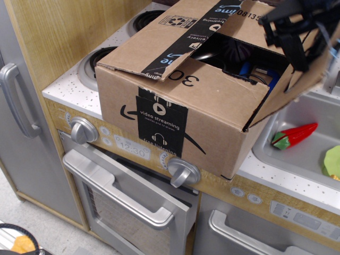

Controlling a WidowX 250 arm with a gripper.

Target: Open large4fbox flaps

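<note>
On a toy-kitchen tabletop (64,87), the box (175,114) sits over the burners beside the sink (303,143). Its right flap (300,85) is folded outward over the sink, the black gripper (297,26) against it; its grip is unclear

The white speckled countertop (69,87) of the toy kitchen carried the large4fbox (186,101), which sat down and to the left of my claw (297,26), its front edge overhanging the oven knobs. Two stove burners (93,64) lay on the counter farther left, partly covered by the box. Below my claw, the sunken sink (297,151) held a red pepper (295,134) and something yellow-green (332,162).
</note>
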